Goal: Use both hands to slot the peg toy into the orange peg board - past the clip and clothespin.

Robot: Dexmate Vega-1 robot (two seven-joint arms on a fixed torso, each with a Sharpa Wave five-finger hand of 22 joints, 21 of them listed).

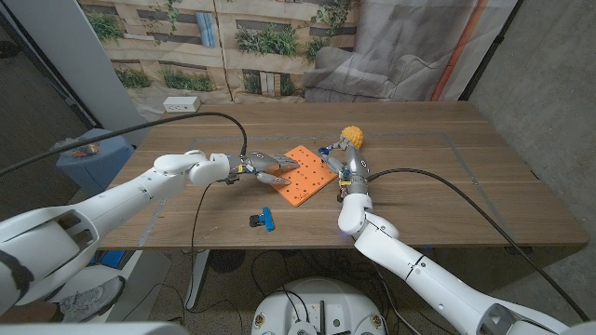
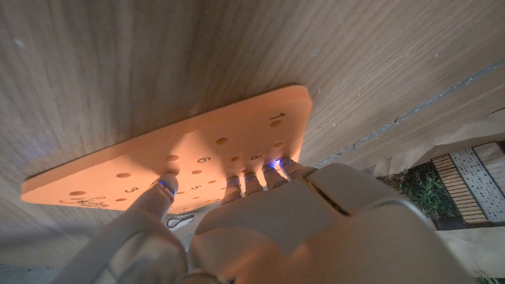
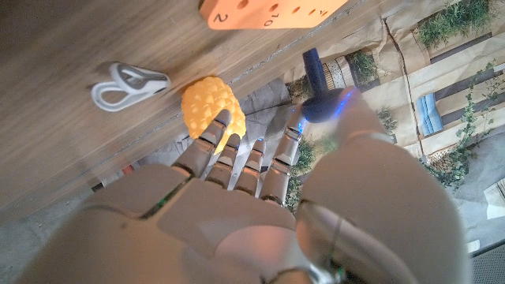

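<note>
We see the flat orange peg board with numbered holes (image 1: 308, 173) at table centre; the left hand (image 1: 264, 167) reaches in from nine o'clock, its fingertips (image 2: 166, 185) pressing on the board's edge; at one o'clock of the board the right hand (image 1: 346, 159) pinches a small dark-blue item, the yellow bumpy peg toy (image 1: 351, 136) lying loose just beyond the hand; a white clip (image 3: 126, 84) lies near; a blue clothespin (image 1: 264, 220) sits at six o'clock.

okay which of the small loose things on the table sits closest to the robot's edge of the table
The blue clip, lying alone on the near side of the orange peg board. The yellow bumpy toy lies beyond the board.
</note>
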